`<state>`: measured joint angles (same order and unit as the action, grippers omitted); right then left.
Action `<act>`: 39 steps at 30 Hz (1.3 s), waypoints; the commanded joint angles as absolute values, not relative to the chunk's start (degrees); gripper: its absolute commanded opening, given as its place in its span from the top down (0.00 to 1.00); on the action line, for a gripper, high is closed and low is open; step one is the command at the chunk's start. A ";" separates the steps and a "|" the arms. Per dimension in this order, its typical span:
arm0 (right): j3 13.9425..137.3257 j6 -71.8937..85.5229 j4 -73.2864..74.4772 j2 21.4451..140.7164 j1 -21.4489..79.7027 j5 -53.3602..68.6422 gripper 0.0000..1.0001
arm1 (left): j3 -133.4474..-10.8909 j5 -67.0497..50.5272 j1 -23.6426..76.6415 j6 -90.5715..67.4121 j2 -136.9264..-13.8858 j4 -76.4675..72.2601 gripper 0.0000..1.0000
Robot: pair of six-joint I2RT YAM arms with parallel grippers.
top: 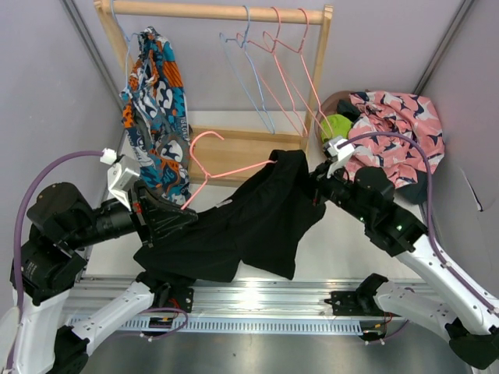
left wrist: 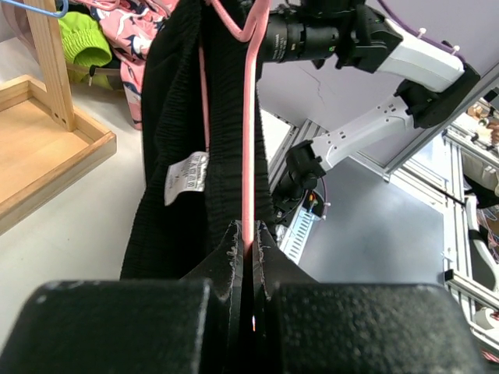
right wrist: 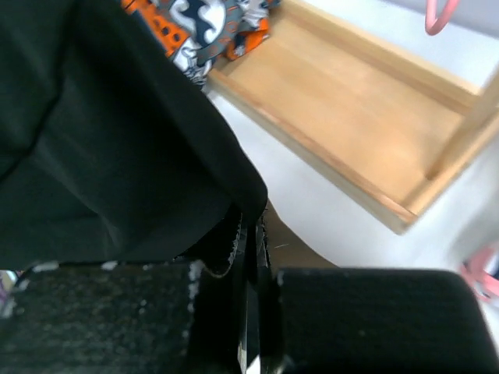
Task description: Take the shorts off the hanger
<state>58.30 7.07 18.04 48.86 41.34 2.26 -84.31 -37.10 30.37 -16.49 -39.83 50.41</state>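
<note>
The plain black shorts (top: pixel 249 218) hang on a pink hanger (top: pixel 222 160) held low between my arms. My left gripper (top: pixel 181 209) is shut on the hanger's pink wire (left wrist: pixel 249 140), with the black shorts (left wrist: pixel 175 156) draped over it. My right gripper (top: pixel 318 185) is shut on an edge of the black shorts (right wrist: pixel 101 148). The blue-orange-white print shorts (top: pixel 158 109) hang on the wooden rack (top: pixel 218 12) at the left. The pink printed shorts (top: pixel 394 128) and the lime green shorts (top: pixel 337 126) lie piled at the back right. The dark charcoal shorts are not clearly visible.
Several empty wire hangers, blue (top: pixel 248 54) and pink (top: pixel 292 54), hang on the rack's rail. The rack's wooden base tray (top: pixel 234 152) lies behind the black shorts and shows in the right wrist view (right wrist: pixel 366 117). Grey walls close in on both sides.
</note>
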 commanded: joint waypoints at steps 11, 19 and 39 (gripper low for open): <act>54.49 6.86 19.22 34.74 36.22 -9.49 1.00 | -85.43 -27.44 31.90 -12.66 -39.02 50.80 1.00; 56.25 6.94 29.96 25.76 29.44 -17.31 1.00 | -86.04 -23.91 31.99 -12.13 -38.23 51.59 1.00; 55.11 13.17 31.12 28.64 29.53 -0.82 1.00 | -86.40 -12.05 31.99 -14.06 -39.20 47.92 1.00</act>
